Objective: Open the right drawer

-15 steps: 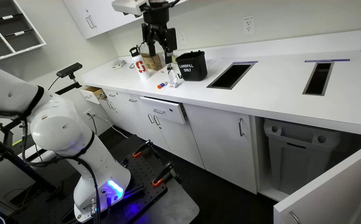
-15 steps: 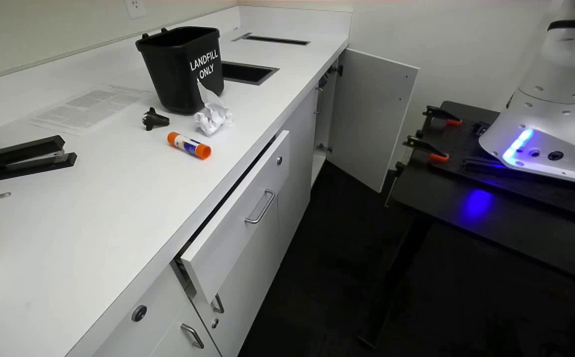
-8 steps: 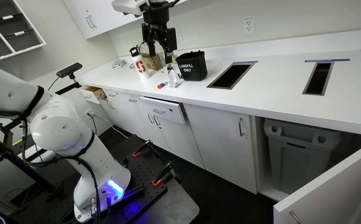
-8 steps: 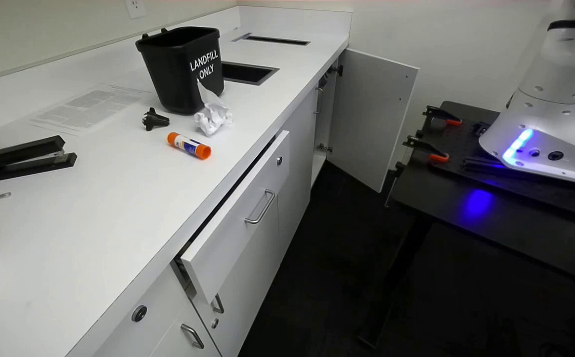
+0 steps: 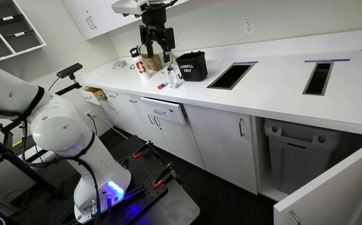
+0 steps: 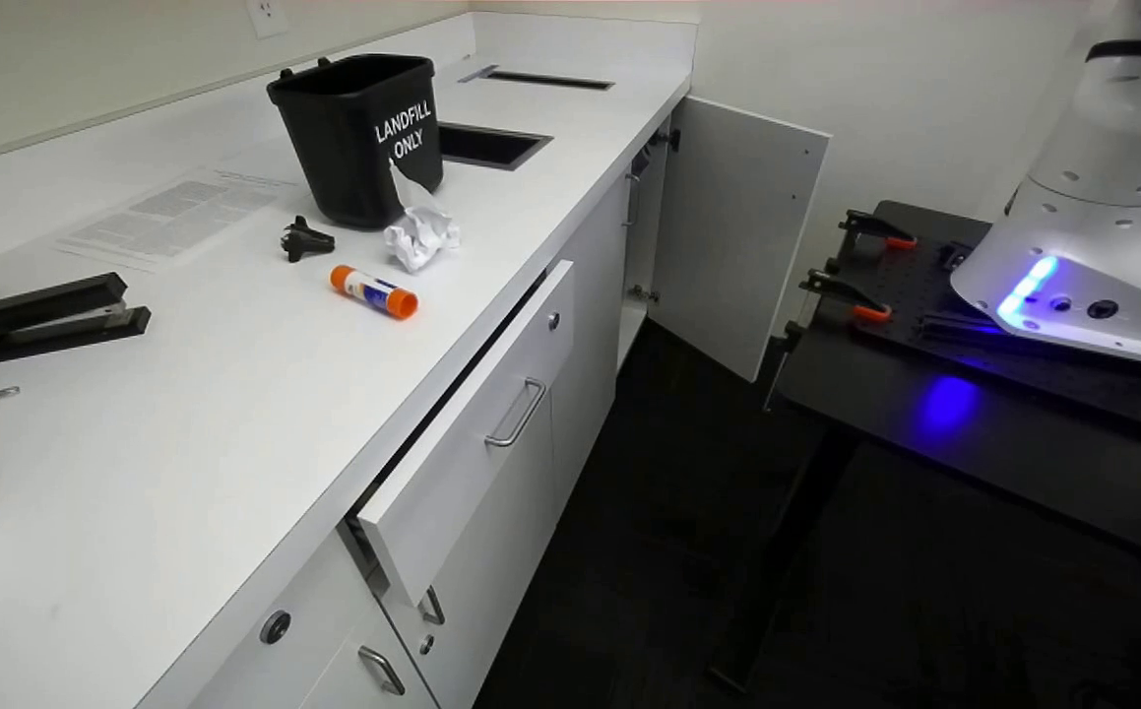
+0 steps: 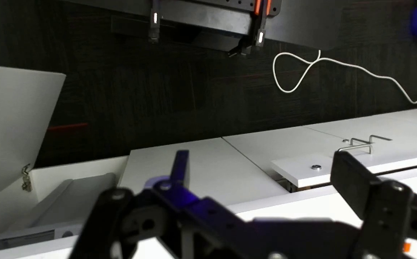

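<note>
The right drawer (image 5: 169, 114) is pulled out a little under the counter, with a narrow dark gap behind its white front. It also shows in an exterior view (image 6: 460, 451) and the wrist view (image 7: 300, 163). Its slim metal handle (image 6: 518, 412) faces the room, with a round lock beside it. A strip of wood box shows in the wrist view. My gripper (image 5: 159, 55) is open and empty, well above the counter and apart from the drawer. In the wrist view its fingers (image 7: 261, 156) are wide apart; one finger partly covers the drawer front.
On the counter (image 5: 262, 90) stand a black landfill bin (image 5: 192, 67), crumpled paper (image 6: 422, 236), a glue stick (image 6: 374, 290), a stapler (image 6: 38, 315) and a white bottle (image 5: 141, 67). Another drawer (image 5: 90, 96) stands open farther along. An open cabinet door (image 6: 742, 226) juts out.
My gripper has moved slightly left in an exterior view during the last half second. The drawer and the counter objects stay as they were.
</note>
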`<state>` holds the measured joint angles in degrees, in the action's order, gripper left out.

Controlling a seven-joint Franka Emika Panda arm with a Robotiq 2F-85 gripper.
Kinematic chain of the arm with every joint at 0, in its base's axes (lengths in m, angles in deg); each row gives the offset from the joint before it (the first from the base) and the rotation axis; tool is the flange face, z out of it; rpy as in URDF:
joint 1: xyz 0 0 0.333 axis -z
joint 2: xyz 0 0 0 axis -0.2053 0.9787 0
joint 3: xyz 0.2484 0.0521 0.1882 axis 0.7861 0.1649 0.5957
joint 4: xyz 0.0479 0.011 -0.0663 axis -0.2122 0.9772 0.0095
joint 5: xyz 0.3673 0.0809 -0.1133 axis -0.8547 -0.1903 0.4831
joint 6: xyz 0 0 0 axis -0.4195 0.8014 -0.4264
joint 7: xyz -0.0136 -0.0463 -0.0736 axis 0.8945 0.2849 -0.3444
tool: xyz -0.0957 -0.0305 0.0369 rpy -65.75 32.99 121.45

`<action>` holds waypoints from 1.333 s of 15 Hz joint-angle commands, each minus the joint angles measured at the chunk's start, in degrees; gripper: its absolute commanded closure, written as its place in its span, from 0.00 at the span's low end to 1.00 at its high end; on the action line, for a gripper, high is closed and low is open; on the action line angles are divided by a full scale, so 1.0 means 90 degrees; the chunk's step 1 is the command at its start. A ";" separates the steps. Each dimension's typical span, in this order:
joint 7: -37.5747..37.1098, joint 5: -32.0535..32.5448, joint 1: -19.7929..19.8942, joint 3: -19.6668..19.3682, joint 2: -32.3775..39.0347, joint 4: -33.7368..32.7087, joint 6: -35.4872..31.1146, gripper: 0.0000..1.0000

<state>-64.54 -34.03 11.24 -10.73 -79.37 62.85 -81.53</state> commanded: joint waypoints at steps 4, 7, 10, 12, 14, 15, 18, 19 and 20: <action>0.0168 -0.0131 -0.0992 0.1497 0.0714 -0.0056 -0.0801 0.00; 0.0226 -0.0074 -0.1477 0.2127 0.0890 0.0095 -0.1430 0.00; 0.0392 -0.0121 -0.1922 0.2576 0.0779 0.0394 -0.1861 0.00; 0.0173 -0.0125 -0.1906 0.2584 0.0979 0.0193 -0.1660 0.00; 0.0151 -0.0136 -0.1997 0.2659 0.0976 0.0219 -0.1661 0.00; 0.0153 -0.0135 -0.1980 0.2641 0.0985 0.0218 -0.1661 0.00; 0.0167 -0.0135 -0.1928 0.2575 0.0990 0.0218 -0.1661 0.00; 0.0167 -0.0135 -0.1927 0.2575 0.0992 0.0218 -0.1661 0.00; 0.0167 -0.0135 -0.1927 0.2575 0.0992 0.0218 -0.1661 0.00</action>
<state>-63.01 -35.26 -6.11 12.44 -70.49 64.91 -96.58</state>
